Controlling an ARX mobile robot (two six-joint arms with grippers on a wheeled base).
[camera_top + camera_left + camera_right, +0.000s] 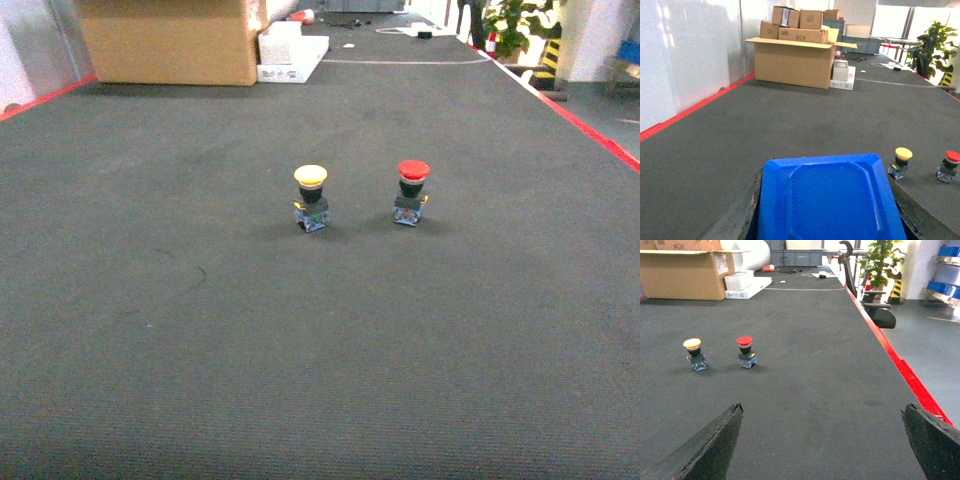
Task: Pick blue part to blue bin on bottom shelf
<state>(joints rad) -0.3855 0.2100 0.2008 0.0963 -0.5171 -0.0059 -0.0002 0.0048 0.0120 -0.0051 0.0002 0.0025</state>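
Two claws differ: the left claw point(830, 220) seems clamped on the blue part point(827, 190) (its fingers barely show), the right claw point(822, 440) gapes empty, so the carry is in hand and next comes finding the blue bin, perhaps one of those on the distant rack.

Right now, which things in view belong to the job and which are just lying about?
Job:
blue part, seemingly gripped in the left claw
distant blue bins on a rack, one possibly the target

Lying about:
yellow-capped push-button
red-capped push-button
cardboard box
white boxes
office chair
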